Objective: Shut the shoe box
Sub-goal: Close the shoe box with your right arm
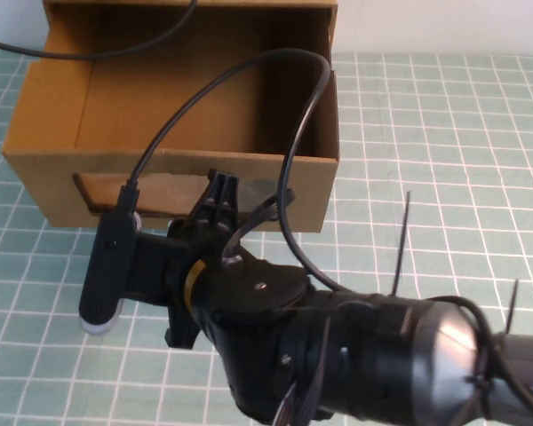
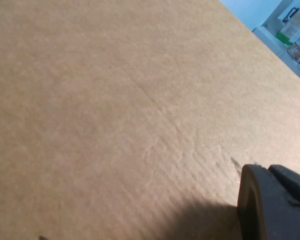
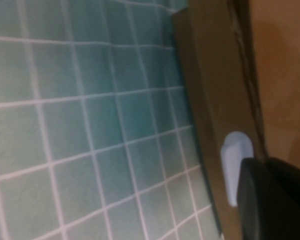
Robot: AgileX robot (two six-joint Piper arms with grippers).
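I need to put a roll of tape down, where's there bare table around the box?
Bare tiled table lies right of the shoe box, and a strip at its near left corner. The box front is crowded: the right gripper sits against it. The left gripper is pressed near cardboard.

So the shoe box sits at the far left of the bench, open top up. Right tool is right at the box's front wall, near the pull tab. Left tool is close against a box wall, out of the high view.
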